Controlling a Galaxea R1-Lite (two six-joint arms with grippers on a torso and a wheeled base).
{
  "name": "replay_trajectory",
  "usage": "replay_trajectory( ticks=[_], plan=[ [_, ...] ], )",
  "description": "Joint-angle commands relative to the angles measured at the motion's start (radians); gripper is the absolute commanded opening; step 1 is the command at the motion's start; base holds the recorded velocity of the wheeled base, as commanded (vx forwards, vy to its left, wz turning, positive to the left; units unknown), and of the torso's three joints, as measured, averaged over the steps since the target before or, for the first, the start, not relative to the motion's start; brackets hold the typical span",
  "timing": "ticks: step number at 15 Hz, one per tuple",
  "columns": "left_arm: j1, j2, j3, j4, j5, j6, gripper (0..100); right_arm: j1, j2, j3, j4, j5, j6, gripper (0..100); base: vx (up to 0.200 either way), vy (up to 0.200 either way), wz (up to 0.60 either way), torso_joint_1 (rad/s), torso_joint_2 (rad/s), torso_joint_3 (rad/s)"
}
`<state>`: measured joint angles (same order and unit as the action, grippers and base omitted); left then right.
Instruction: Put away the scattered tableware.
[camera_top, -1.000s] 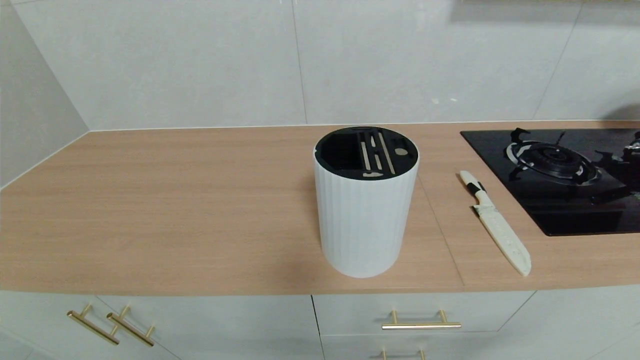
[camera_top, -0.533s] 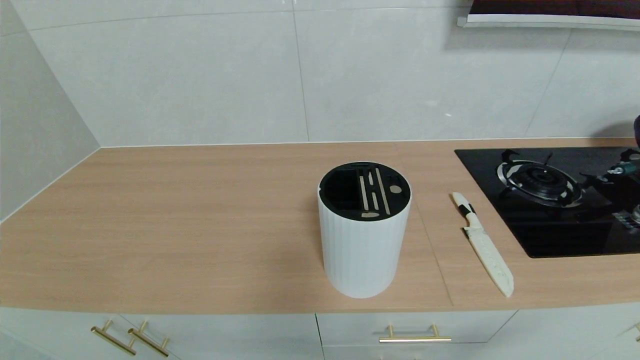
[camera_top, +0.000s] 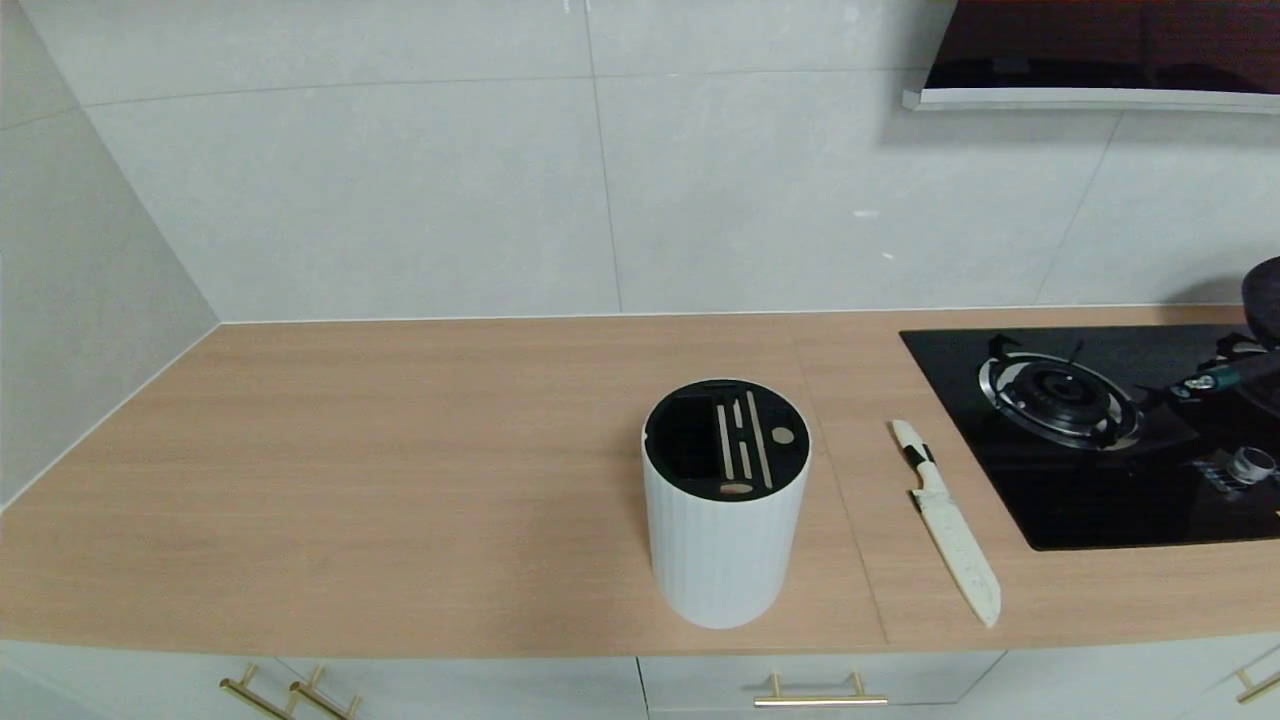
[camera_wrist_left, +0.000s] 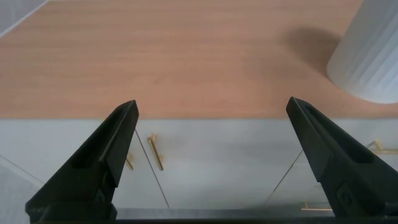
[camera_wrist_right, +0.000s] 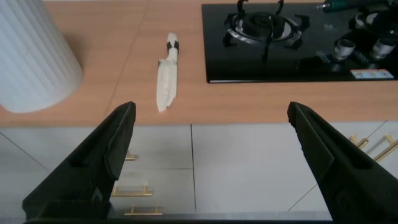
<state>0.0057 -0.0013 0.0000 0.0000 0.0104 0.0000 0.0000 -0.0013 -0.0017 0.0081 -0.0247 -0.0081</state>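
Left claw (camera_wrist_left: 211, 101) and right claw (camera_wrist_right: 211, 105) — both spread wide before the countertop (camera_wrist_left: 186, 56).

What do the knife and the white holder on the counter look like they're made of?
The knife: likely a ceramic or coated blade, matte speckled cream; handle cream and black, probably plastic. The holder: seemingly plastic, matte white ribbed wall, black slotted top.

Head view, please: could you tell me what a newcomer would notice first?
A white ribbed holder with a black slotted top stands near the front edge of the counter. A pale knife lies flat to its right, between it and the black hob.
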Motion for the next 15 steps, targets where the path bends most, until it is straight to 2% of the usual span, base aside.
replay_trajectory(
  ticks=[1,11,13,15],
  plan=[
    [0.000,0.001,0.000,0.000,0.000,0.000,100,0.000,0.001,0.000,0.000,0.000,-0.001,100,0.000,0.000,0.00,0.163,-0.37,-0.178],
    [0.000,0.001,0.000,0.000,0.000,0.000,100,0.000,0.001,0.002,0.000,0.000,-0.007,100,0.000,0.000,0.00,0.005,-0.01,-0.007],
    [0.000,0.001,0.000,0.000,0.000,0.000,100,0.000,0.001,0.000,-0.002,-0.001,-0.050,100,0.000,0.000,0.00,0.000,0.00,0.000],
    [0.000,0.001,0.000,0.000,0.000,-0.002,100,0.014,0.058,-0.132,-0.028,0.019,-0.041,100,0.000,0.000,0.00,0.000,0.00,0.000]
  ],
)
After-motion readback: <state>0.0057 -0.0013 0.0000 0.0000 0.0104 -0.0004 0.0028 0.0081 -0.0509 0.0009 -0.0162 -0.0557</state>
